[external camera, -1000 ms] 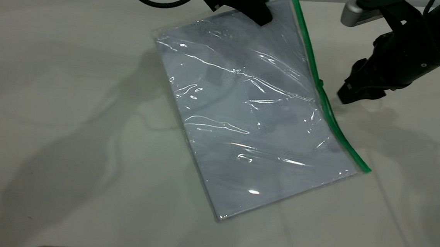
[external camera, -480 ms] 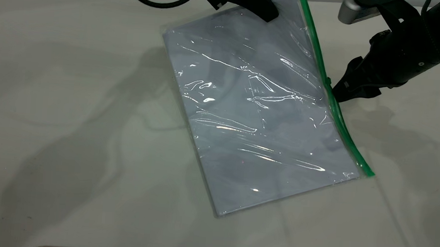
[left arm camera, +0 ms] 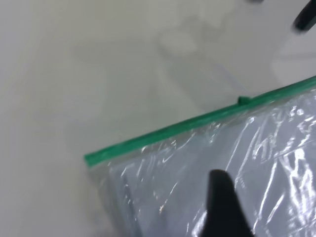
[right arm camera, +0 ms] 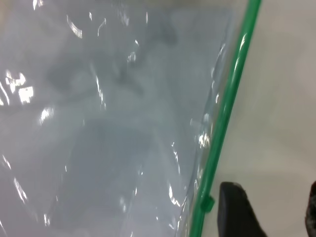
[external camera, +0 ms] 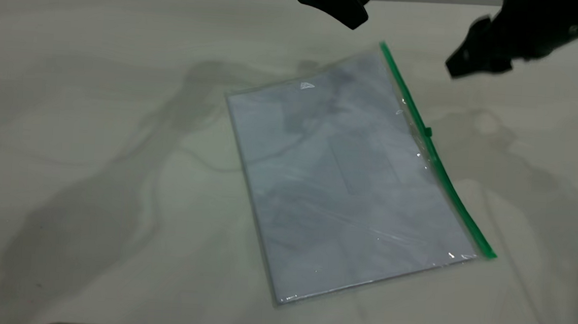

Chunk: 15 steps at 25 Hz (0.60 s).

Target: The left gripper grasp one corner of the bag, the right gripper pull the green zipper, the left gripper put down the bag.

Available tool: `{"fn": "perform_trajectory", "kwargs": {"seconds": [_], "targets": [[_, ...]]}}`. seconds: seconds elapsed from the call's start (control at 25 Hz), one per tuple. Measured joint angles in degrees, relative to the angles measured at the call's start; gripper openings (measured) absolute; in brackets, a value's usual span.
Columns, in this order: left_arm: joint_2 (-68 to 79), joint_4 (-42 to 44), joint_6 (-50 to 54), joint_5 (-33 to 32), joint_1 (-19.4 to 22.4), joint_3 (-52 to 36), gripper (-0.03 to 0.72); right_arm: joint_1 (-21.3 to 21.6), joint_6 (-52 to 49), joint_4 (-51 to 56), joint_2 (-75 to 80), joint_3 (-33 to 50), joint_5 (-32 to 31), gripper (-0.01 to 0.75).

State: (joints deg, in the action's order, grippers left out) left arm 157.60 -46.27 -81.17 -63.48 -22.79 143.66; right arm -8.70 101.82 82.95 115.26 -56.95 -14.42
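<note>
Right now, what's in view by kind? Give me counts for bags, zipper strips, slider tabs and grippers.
Bags: 1, the bag, flat on the table
Green zipper strips: 1, the green zipper
Slider tabs: 1, the slider tab
Grippers: 2, the left gripper and the right gripper, both clear of the bag
Total: 5

The bag (external camera: 348, 186) is clear, glossy plastic, faintly creased, with small glints of light, over a pale bluish-white inside; its green zipper (external camera: 434, 152) is a smooth, shiny plastic strip. The table (external camera: 92, 143) looks matt off-white and smooth. Both grippers' fingers (left arm camera: 222, 207) are matt black
</note>
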Motion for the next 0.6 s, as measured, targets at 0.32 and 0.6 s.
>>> {"fn": "perform_trajectory", "kwargs": {"seconds": [0.32, 0.6], "targets": [[-11.3, 18.2, 20.8, -1.0, 0.0, 0.3, 0.634, 0.0, -14.3, -9.1, -17.9, 0.1, -5.6, 0.383], [-24.0, 32.3, 35.2, -3.4, 0.0, 0.6, 0.604, 0.0, -41.4, -33.5, -38.8, 0.2, -17.5, 0.383]]}}
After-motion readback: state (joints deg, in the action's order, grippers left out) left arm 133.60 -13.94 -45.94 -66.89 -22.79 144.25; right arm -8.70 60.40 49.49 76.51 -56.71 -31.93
